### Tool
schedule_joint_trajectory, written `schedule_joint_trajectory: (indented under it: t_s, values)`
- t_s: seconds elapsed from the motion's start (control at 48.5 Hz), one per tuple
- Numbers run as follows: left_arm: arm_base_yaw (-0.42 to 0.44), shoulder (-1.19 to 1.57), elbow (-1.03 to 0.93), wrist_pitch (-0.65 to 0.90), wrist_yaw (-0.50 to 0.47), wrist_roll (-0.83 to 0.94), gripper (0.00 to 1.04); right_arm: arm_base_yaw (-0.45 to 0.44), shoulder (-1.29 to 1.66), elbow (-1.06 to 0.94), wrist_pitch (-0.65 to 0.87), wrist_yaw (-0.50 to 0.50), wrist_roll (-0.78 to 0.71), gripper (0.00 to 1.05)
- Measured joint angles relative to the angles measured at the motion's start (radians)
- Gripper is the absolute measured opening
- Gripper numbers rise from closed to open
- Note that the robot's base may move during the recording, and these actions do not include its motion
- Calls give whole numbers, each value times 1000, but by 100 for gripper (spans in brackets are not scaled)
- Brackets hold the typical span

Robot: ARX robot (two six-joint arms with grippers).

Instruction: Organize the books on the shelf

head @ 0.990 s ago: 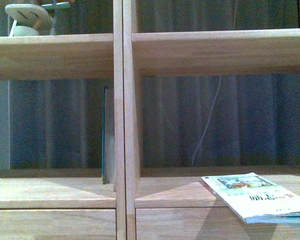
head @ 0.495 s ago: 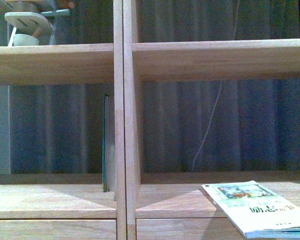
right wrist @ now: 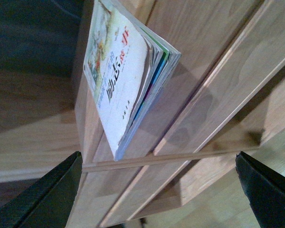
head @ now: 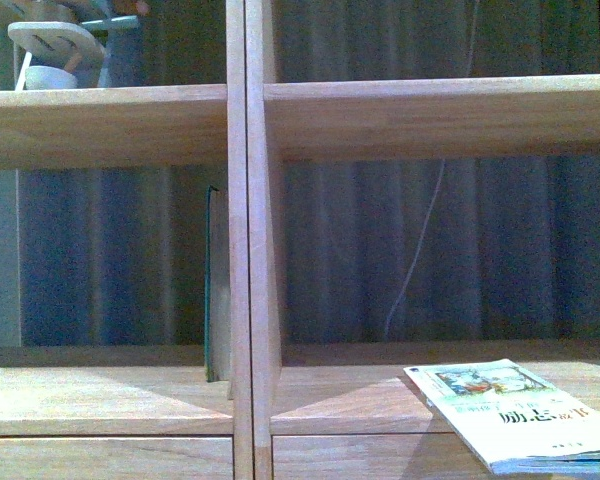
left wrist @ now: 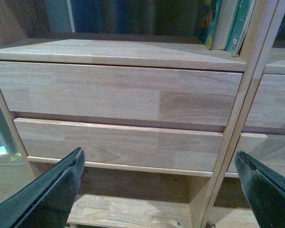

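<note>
— Light wood all round: the shelf [head: 238,250] fills the front view, and its central upright splits it into two columns. What sits in which compartment?
— In the left compartment the dark teal book [head: 212,285] stands upright at about 8 o'clock, pressed against the upright. The left wrist view shows thin teal and pale edges bunched in that corner; I cannot tell how many. In the right compartment the white paperback [head: 520,415] lies flat, cover up, at 4 o'clock.
— Fully on its board?
— No. Its near corner juts past the front edge, over the drawer front [head: 360,458] below. The right wrist view shows other thin books stacked under it.
— Anything higher?
— A white object [head: 55,45] on the upper left board, at 10 o'clock. Behind the right column hang a dark curtain [head: 510,250] and a thin cable [head: 417,250].
— The pincers?
— The left gripper [left wrist: 159,154] has its fingers spread wide with nothing between them, facing two drawer fronts [left wrist: 118,92]. The right gripper [right wrist: 157,155] is equally wide and holds nothing — the paperback lies ahead of its gap, touching neither finger.
— Room?
— Both middle compartments are tall, with bare board beside each book.
</note>
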Motion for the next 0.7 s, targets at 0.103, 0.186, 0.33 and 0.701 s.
schedule_joint_trajectory:
  t_s: [0.103, 0.186, 0.33, 0.701]
  values:
    - [0, 0, 0, 0, 0, 0, 97, 27, 72, 24, 26, 2, 129, 98]
    - [0, 0, 0, 0, 0, 0, 97, 61, 122, 40, 37, 32, 205, 98]
    - [0, 0, 0, 0, 0, 0, 97, 126, 211, 70, 69, 78, 294, 98]
    - [0, 0, 0, 0, 0, 0, 97, 200, 385, 236, 121, 145, 363, 98]
